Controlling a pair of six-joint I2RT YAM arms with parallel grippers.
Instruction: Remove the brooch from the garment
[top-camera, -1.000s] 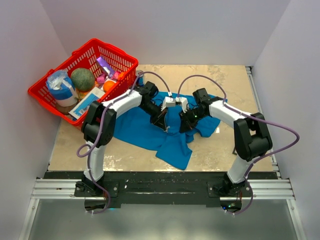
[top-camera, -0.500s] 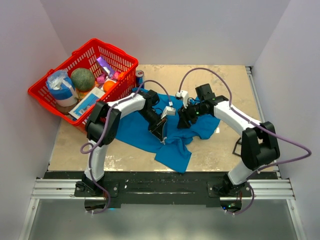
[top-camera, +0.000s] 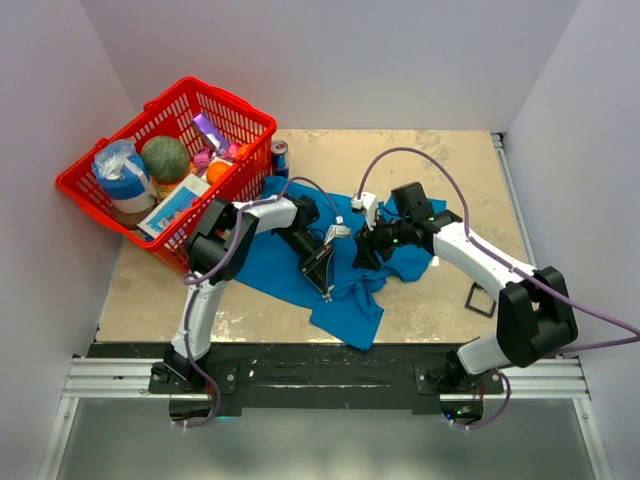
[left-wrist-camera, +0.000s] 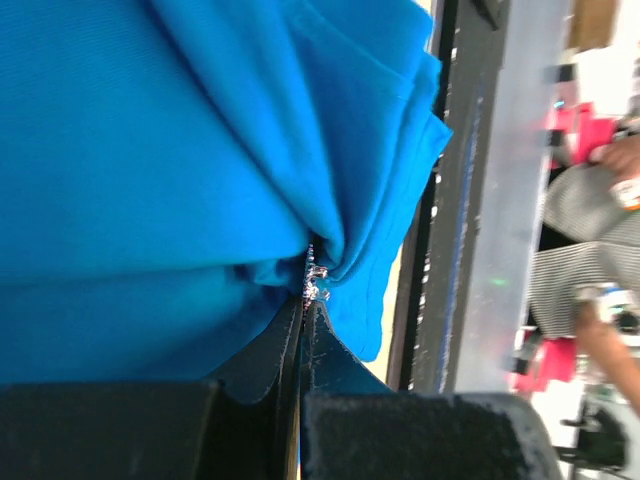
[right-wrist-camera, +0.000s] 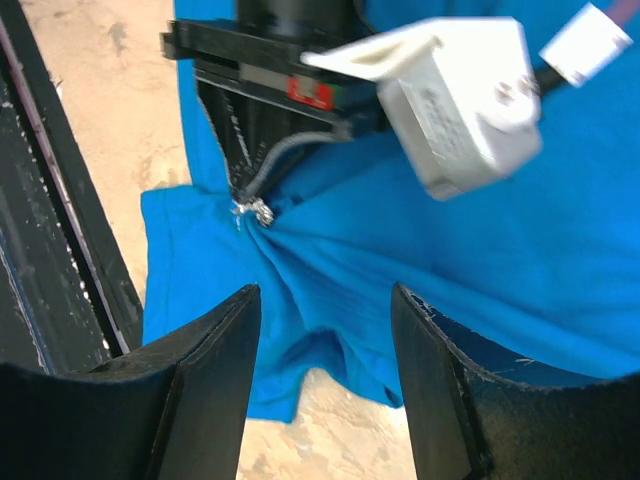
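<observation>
**Pin the cloth, then draw the brooch off**

On the tan surface (top-camera: 330, 150) the blue garment (top-camera: 262, 262) lies rumpled, middle-near. The left claw (left-wrist-camera: 305, 303) is pinched together on the brooch (left-wrist-camera: 316, 283), and folds pucker toward its tips, so the cloth is taking the pull. The right claw (right-wrist-camera: 325, 295) gapes wide, holding nothing, above the cloth just beside that pucker. My judgement: clamp the cloth close to the brooch with the right, then draw away steadily with the left, lest the whole garment lift.
</observation>
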